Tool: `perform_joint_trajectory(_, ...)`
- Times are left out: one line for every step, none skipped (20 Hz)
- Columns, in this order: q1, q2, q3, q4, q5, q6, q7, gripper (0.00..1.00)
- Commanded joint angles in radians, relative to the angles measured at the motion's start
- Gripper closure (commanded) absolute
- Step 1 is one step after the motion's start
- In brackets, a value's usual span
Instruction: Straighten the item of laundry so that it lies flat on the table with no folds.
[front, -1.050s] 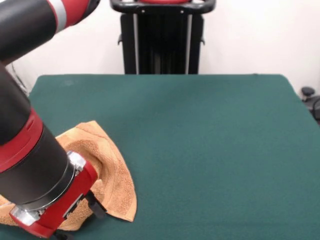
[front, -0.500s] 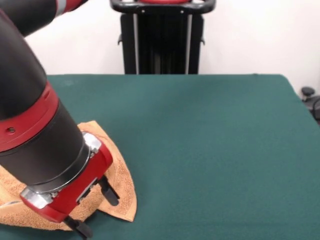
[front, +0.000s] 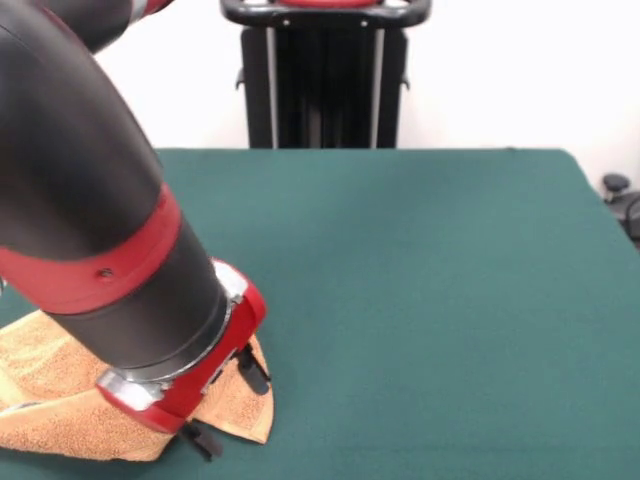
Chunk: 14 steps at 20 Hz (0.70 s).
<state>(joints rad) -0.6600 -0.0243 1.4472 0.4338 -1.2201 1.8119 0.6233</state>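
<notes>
The item of laundry (front: 50, 400), an orange-tan terry towel, lies rumpled at the near left corner of the dark green table (front: 420, 280). Its left part shows a raised fold along the near edge, and a pointed corner (front: 252, 418) reaches to the right. The red and black arm covers the towel's middle and far part. My gripper (front: 228, 405) hangs low over the towel's right corner, open. One dark fingertip (front: 254, 372) shows above the corner and the other near the picture's bottom edge. I cannot tell whether the tips touch the cloth.
The green cloth stretches bare to the right and far side of the towel. A dark object (front: 618, 190) stands beyond the table's right edge. The towel lies close to the near table edge.
The arm has swung to the right across the towel, uncovering its left part. The gripper has shifted right toward the towel's corner, its fingers staying equally spread. The towel's visible edges look unmoved.
</notes>
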Motion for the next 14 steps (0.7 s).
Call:
perform_joint_trajectory(0.081,0.003,-0.173,-0.022,-0.004,0.195,0.289,0.0)
perform_joint_trajectory(0.086,0.004,-0.174,-0.033,-0.011,0.217,0.28,0.0)
perform_joint_trajectory(0.087,0.004,-0.178,-0.034,-0.008,0.218,0.278,0.0)
perform_joint_trajectory(0.089,0.004,-0.182,-0.037,-0.012,0.23,0.269,0.0)
perform_joint_trajectory(0.09,0.004,-0.185,-0.039,-0.011,0.235,0.266,0.0)
perform_joint_trajectory(0.091,0.004,-0.188,-0.041,-0.01,0.241,0.262,0.0)
perform_joint_trajectory(0.092,0.004,-0.19,-0.042,-0.008,0.247,0.258,1.0)
perform_joint_trajectory(0.092,0.005,-0.189,-0.042,-0.007,0.248,0.253,1.0)
perform_joint_trajectory(0.093,0.005,-0.191,-0.043,-0.004,0.249,0.249,1.0)
perform_joint_trajectory(0.094,0.006,-0.192,-0.046,-0.006,0.254,0.244,1.0)
perform_joint_trajectory(0.094,0.006,-0.196,-0.043,0.0,0.247,0.244,1.0)
perform_joint_trajectory(0.093,0.006,-0.197,-0.041,0.005,0.241,0.241,1.0)
perform_joint_trajectory(0.092,0.007,-0.199,-0.038,0.009,0.234,0.238,1.0)
perform_joint_trajectory(0.092,0.008,-0.198,-0.037,0.015,0.227,0.236,1.0)
